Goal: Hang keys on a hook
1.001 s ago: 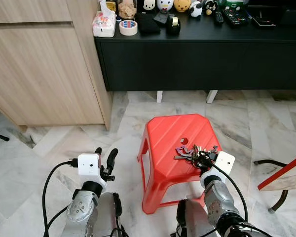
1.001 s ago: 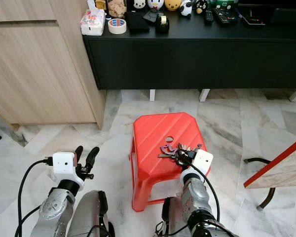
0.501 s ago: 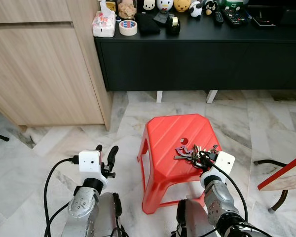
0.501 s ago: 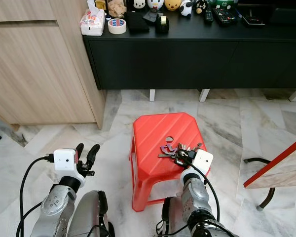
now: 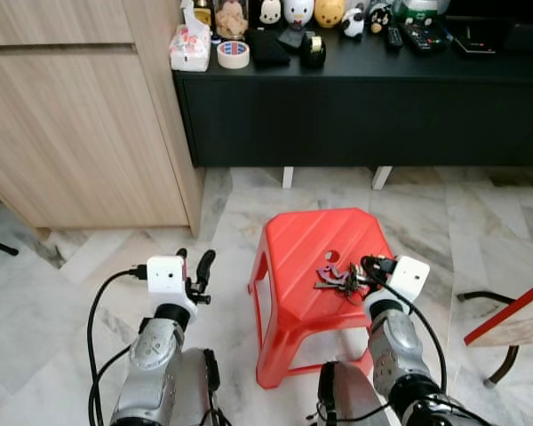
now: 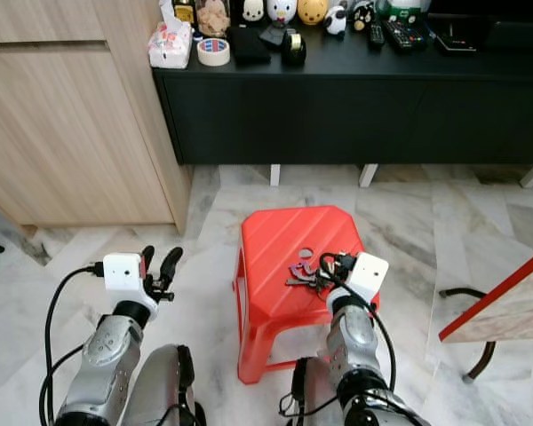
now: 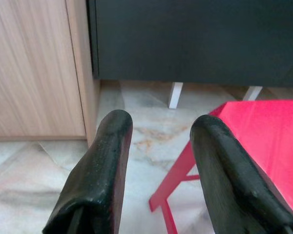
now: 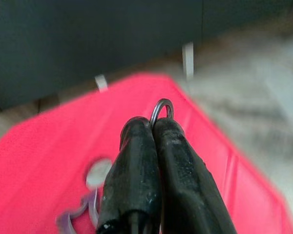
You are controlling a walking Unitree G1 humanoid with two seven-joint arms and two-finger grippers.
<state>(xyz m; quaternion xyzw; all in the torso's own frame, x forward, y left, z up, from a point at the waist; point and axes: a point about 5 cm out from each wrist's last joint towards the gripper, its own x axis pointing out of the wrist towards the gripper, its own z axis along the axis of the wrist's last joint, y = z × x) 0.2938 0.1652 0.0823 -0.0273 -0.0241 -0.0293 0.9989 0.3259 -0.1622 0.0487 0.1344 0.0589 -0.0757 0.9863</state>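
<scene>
Early stage: the keys point(image 5: 338, 275) are over the middle of the red stool point(image 5: 293, 257), gripped but not hung, and no hook is visible. The right gripper point(image 5: 366, 267) sits at the bunch, fingers point(image 8: 151, 161) pressed together on the key ring point(image 8: 161, 108); the blurred right wrist view shows this pinch, which the head views hide. Probably just lifting off the stool, hard to tell. The left gripper point(image 5: 194, 262) is left of the stool, fingers apart, holding nothing.

Both head eyes look forward and down, sharing the red stool point(image 5: 324, 257) just ahead of the right gripper point(image 5: 366, 264) — each wrist camera sights closely along its own fingers toward that stool.
</scene>
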